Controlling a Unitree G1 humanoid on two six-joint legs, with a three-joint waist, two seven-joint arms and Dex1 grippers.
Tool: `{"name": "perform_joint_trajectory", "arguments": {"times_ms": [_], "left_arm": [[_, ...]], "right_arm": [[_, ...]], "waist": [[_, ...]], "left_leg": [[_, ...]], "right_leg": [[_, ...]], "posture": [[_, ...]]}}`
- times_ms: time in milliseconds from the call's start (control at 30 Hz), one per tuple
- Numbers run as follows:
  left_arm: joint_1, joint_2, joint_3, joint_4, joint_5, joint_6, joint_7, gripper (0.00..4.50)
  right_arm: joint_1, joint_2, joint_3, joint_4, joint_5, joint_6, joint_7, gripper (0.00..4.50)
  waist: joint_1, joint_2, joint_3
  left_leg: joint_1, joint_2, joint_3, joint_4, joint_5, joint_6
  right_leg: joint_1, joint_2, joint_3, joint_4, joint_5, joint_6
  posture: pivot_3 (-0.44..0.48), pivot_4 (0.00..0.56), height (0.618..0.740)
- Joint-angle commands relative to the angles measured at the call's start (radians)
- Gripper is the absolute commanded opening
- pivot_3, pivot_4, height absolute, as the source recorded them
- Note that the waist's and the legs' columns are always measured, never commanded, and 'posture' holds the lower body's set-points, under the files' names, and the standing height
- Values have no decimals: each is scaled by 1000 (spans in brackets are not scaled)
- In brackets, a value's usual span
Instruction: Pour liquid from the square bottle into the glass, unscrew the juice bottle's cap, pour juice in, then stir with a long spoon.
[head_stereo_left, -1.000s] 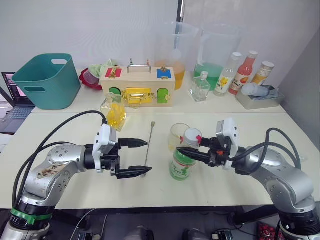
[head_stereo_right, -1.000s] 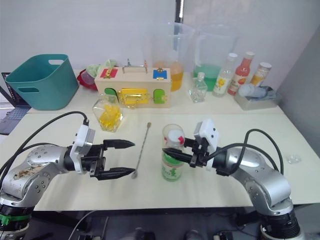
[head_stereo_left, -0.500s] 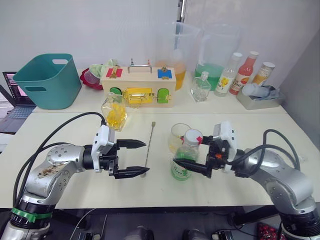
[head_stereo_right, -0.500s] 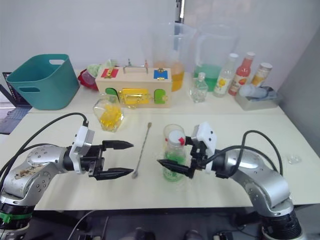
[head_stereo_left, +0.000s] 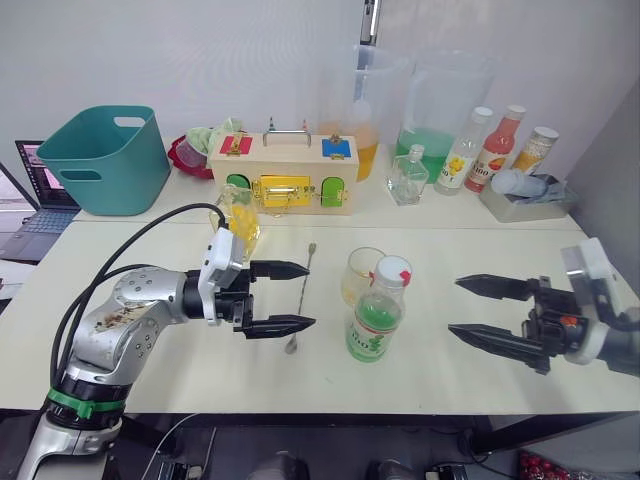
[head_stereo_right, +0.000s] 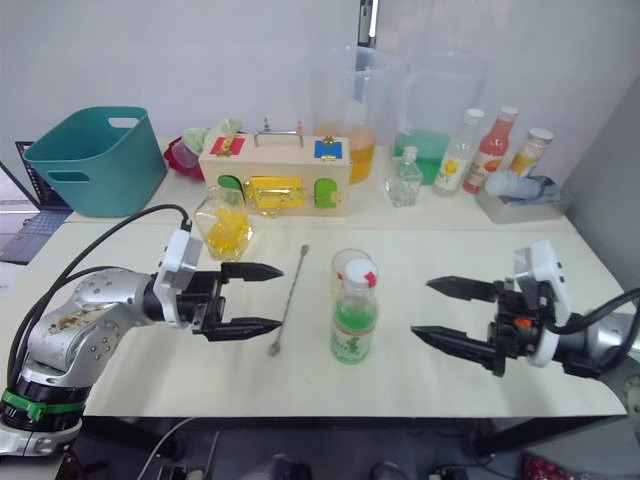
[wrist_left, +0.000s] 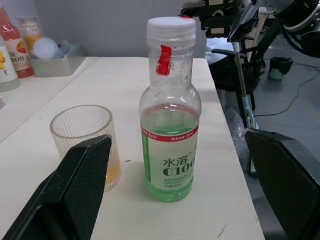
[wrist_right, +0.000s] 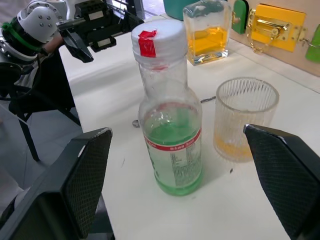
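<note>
Honestly, our worry is the juice bottle (head_stereo_left: 377, 312) tipping: it stands capped and touching or just beside the glass (head_stereo_left: 362, 275) mid-counter (head_stereo_left: 150, 370), so a sloppy grab knocks both. Our left end effector (head_stereo_left: 292, 297) and right end effector (head_stereo_left: 467, 309) are both wide open, holding nothing. The spoon (head_stereo_left: 301, 299) lies just left; plenty of bare room front and right.

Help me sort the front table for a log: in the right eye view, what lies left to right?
Left gripper → long spoon → juice bottle → right gripper.
</note>
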Motion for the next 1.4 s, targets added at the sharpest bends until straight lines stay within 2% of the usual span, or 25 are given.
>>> {"name": "perform_joint_trajectory", "arguments": {"times_ms": [33, 200, 467, 567, 900, 1167, 1400], "left_arm": [[-30, -27, -21, -18, -19, 17, 3, 4500], [-105, -141, -101, -10, 6, 57, 70, 4500], [-182, -269, -168, 56, 57, 66, 158, 4500], [-199, -314, -187, 89, 85, 57, 184, 4500], [-227, -399, -207, 124, 127, 55, 217, 4500], [-225, -419, -229, 110, 139, 64, 209, 4500], [-217, -391, -256, 99, 154, 70, 182, 2295]], "right_arm": [[45, -6, -86, -50, 32, -1, -7, 4464], [169, 23, -182, -135, 51, 10, -64, 4464], [207, 29, -195, -171, 70, -1, -137, 4464], [205, 27, -189, -164, 50, -15, -149, 4464], [195, 20, -179, -165, 55, -17, -176, 4464], [194, 21, -174, -171, 53, -19, -196, 4464], [173, 33, -164, -166, 58, -21, -234, 4500]], "waist": [[0, 0, 0], [19, 0, 0], [8, -1, 0], [9, -1, 0], [12, -1, 0], [12, -1, 0], [11, -1, 0]], "left_leg": [[0, 0, 0, 0, 0, 0], [0, -1, -2, 1, 0, 1], [0, 0, -2, 3, 0, 2], [0, 0, -2, 3, 3, 9], [-1, 0, -2, 4, 3, 11], [-1, 0, -2, 4, 3, 11], [-1, 0, -2, 4, 3, 11]], "right_leg": [[0, 0, 0, 0, 0, 0], [2, -1, 0, 0, 0, 1], [2, -1, 1, 0, 1, 2], [2, -1, 1, 0, 1, 2], [2, -2, 1, -1, 1, 2], [2, -2, 1, 0, 1, 2], [2, -2, 1, 0, 1, 2]], "posture": [[0, 150, 740], [0, 150, 740], [0, 150, 740], [0, 150, 740], [0, 150, 740], [0, 150, 740], [0, 150, 740]]}}
